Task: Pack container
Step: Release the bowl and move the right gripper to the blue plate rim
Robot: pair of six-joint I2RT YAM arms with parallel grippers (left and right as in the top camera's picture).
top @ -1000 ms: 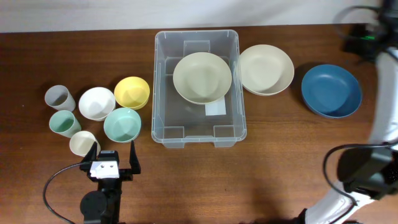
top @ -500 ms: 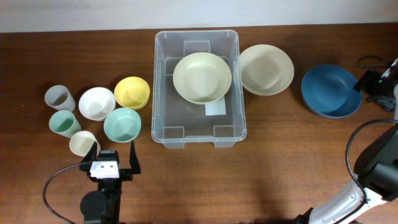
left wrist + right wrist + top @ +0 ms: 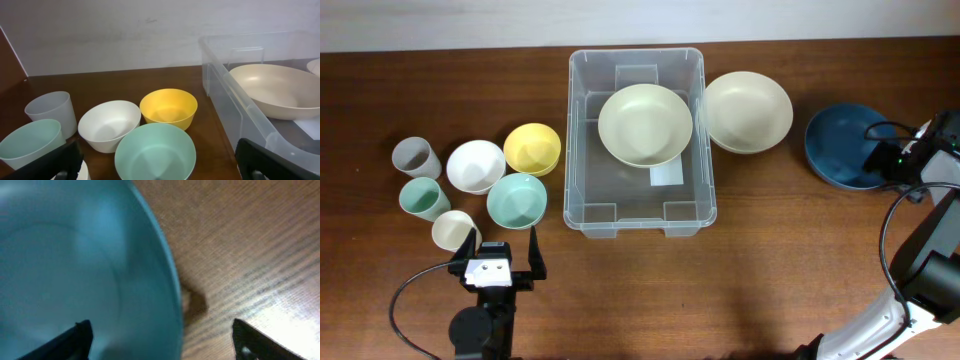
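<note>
Right claw (image 3: 162, 341): spread wide near the right edge of the counter (image 3: 770, 260). In the wrist view one fingertip hangs over the inside of the blue bowl (image 3: 845, 145) and the other over bare wood, with the bowl's rim between them. Whether either tip touches the bowl cannot be told.
Left claw (image 3: 502, 243): spread, holding nothing, near the near edge towards the left corner. It points at the group of small bowls.
Mint bowl (image 3: 516, 200): just ahead of the left claw.
White bowl (image 3: 475, 165): beyond the mint bowl, side by side with the yellow bowl (image 3: 532, 148).
Cups: a grey cup (image 3: 414, 156), a mint cup (image 3: 423, 197) and a cream cup (image 3: 453, 229) stand upright in a line nearest the left edge.
Container (image 3: 572, 140): clear bin at mid-counter, close to the far edge, open side up, with a white label (image 3: 667, 174) on its base.
Cream bowl (image 3: 645, 125): inside the container, in its far half.
Second cream bowl (image 3: 748, 112): on the wood just beside the container's right wall, between it and the blue bowl.
</note>
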